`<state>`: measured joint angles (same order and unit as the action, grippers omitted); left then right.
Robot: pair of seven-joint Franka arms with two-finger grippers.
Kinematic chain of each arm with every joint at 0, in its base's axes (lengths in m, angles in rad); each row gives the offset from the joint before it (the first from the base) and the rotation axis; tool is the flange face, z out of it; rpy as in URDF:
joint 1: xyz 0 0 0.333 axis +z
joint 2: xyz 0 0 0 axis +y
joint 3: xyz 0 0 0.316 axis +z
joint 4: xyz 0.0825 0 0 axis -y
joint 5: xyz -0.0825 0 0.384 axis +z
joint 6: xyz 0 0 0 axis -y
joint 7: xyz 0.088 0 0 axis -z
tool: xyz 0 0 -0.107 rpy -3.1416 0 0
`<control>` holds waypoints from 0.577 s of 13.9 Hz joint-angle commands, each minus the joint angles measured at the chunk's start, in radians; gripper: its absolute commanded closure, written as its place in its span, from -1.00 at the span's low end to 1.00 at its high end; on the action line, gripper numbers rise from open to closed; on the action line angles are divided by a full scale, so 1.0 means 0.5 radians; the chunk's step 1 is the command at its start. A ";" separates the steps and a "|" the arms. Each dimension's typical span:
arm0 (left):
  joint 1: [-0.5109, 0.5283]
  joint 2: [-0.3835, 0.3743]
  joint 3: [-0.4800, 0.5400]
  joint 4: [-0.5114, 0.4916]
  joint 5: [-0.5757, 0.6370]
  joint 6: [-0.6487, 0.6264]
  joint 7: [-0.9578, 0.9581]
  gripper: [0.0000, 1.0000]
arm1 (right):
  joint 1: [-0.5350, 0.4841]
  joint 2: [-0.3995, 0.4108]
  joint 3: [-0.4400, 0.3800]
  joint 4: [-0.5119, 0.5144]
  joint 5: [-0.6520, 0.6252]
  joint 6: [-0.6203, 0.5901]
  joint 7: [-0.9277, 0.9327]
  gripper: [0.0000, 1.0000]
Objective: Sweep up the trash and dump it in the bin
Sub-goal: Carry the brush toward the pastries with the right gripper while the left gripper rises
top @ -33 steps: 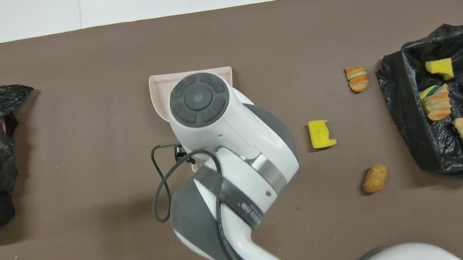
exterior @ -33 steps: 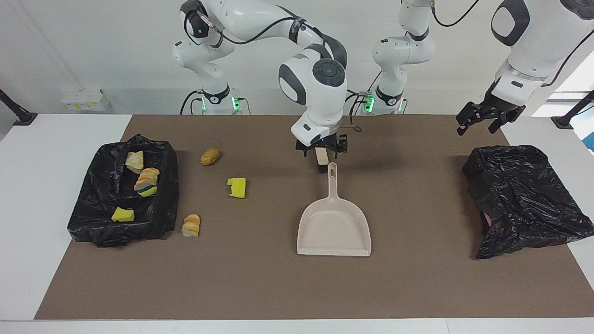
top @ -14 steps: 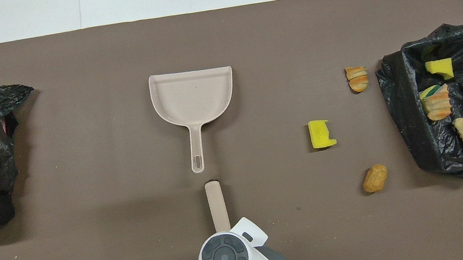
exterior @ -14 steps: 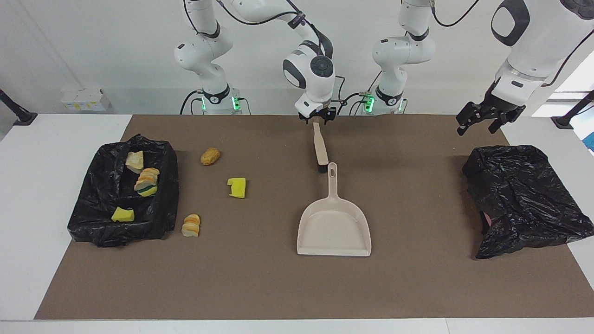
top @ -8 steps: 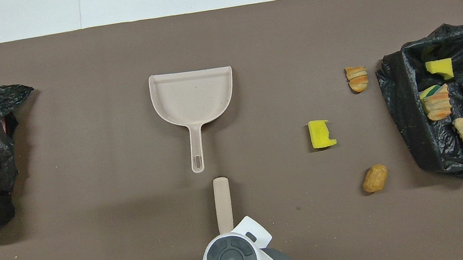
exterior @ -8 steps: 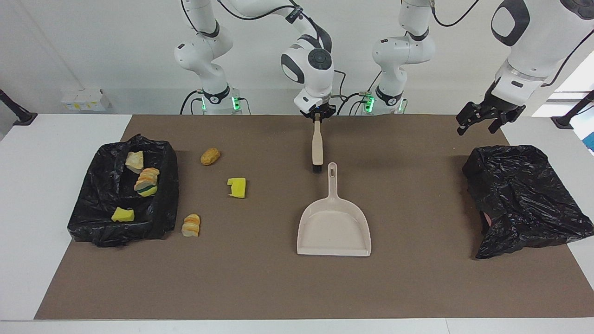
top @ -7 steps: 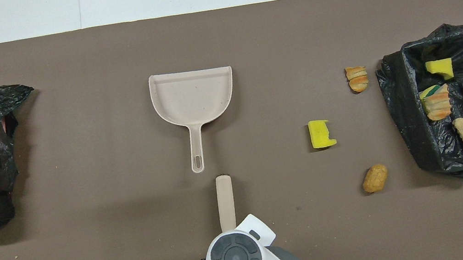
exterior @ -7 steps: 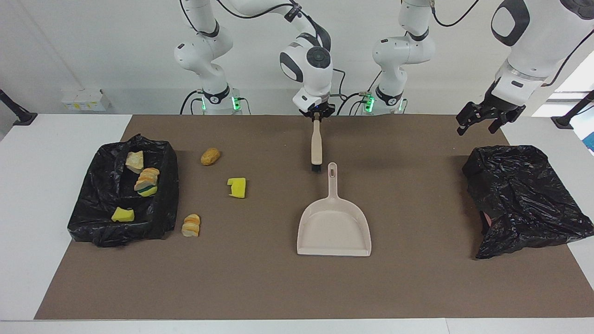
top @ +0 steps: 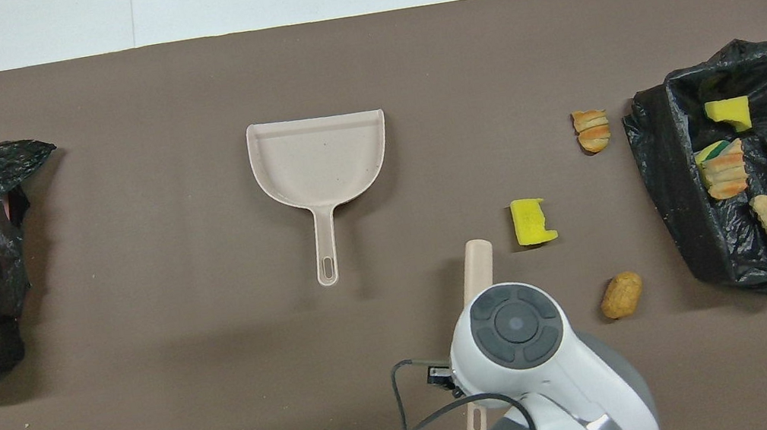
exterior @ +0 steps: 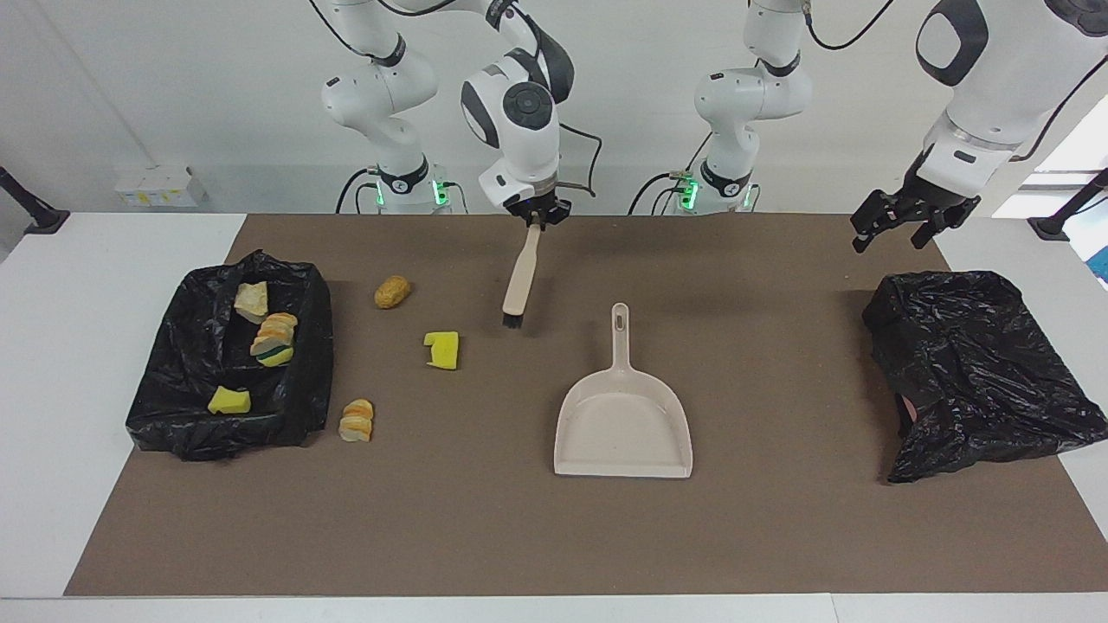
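My right gripper [exterior: 537,216] is shut on the handle end of the beige brush [exterior: 519,275], which slants down with its bristles low over the mat. The arm's wrist hides that grip from overhead, where only the brush [top: 476,266] pokes out. On the mat lie loose trash pieces: a brown nugget [exterior: 391,292], a yellow sponge chunk [exterior: 442,350] and a striped bread piece [exterior: 357,420]. The black-lined bin [exterior: 316,346] holds several more scraps. The empty beige dustpan [exterior: 623,424] lies mid-mat. My left gripper [exterior: 905,229] waits open, up over the other black bag.
A crumpled black bag [exterior: 978,363] lies at the left arm's end of the brown mat [exterior: 519,536]. The dustpan's handle [exterior: 620,333] points toward the robots. White tabletop borders the mat.
My right gripper closed on the brush handle, lifted it and swung it from beside the dustpan handle toward the yellow sponge and the bin. The left arm has not moved.
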<state>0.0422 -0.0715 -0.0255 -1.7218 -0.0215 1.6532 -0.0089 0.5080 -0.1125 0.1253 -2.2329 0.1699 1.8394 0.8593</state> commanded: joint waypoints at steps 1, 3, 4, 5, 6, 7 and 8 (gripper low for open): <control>-0.032 -0.004 0.029 0.020 0.037 -0.005 -0.022 -1.00 | -0.175 -0.179 0.022 -0.136 -0.110 -0.123 0.015 1.00; -0.032 -0.004 0.029 0.020 0.037 -0.005 -0.022 -1.00 | -0.206 -0.204 0.022 -0.151 -0.299 -0.223 0.210 1.00; -0.035 -0.004 0.026 0.020 0.037 -0.005 -0.022 -1.00 | -0.243 -0.205 0.025 -0.151 -0.318 -0.270 0.299 1.00; -0.035 -0.004 0.026 0.020 0.037 -0.005 -0.019 -1.00 | -0.292 -0.220 0.025 -0.167 -0.321 -0.352 0.337 1.00; -0.035 -0.004 0.026 0.020 0.037 -0.005 -0.019 -1.00 | -0.301 -0.265 0.025 -0.215 -0.331 -0.405 0.358 1.00; -0.051 -0.004 0.020 0.020 0.031 0.007 0.005 -1.00 | -0.298 -0.315 0.028 -0.277 -0.337 -0.411 0.437 1.00; -0.072 -0.001 0.008 0.017 0.031 0.025 -0.004 -1.00 | -0.307 -0.358 0.028 -0.341 -0.337 -0.414 0.563 1.00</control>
<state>0.0373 -0.0715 -0.0256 -1.7217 -0.0215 1.6550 -0.0070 0.3723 -0.2132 0.1237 -2.3220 0.0198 1.6330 1.0534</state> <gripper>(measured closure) 0.000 0.736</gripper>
